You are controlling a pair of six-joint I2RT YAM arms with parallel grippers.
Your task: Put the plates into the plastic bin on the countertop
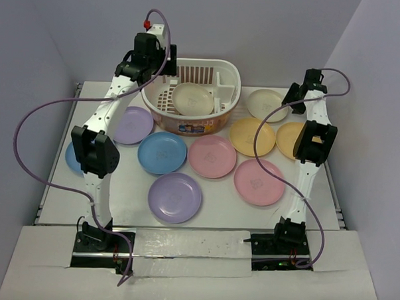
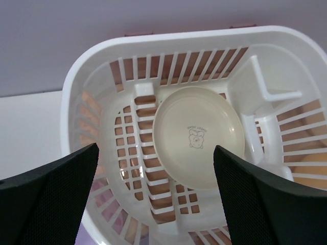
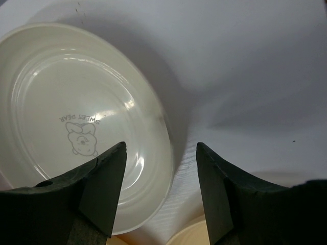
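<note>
Hovering the left gripper (image 2: pixel 156 148) above the bin (image 2: pixel 168 38), fingers (image 2: pixel 51 199) spread wide, gripping nothing and touching nothing. Looking down at a slant through the gap at a cream plate (image 2: pixel 179 117) lying face up on the bin's slotted floor, below the gap and a little toward the right finger. Showing a small bear mark (image 2: pixel 195 138) at that plate's centre.

Holding the right gripper (image 3: pixel 161 145) close over the countertop (image 3: pixel 255 76), likewise parted and empty. Straddling the rim of a second cream plate (image 3: pixel 71 117): left finger (image 3: pixel 97 189) over the plate's well, right finger (image 3: pixel 225 189) over bare countertop, rim in the gap between. Cannot tell whether either finger touches it. Catching a sliver of a yellow plate (image 3: pixel 189 235) just beneath the gap, at the bottom edge of the wrist view.

Seeing, from the top view, the other plates (image 1: pixel 212 156) in lilac, blue, pink and yellow lying flat on the countertop, all behind both grippers, toward the arm bases.
</note>
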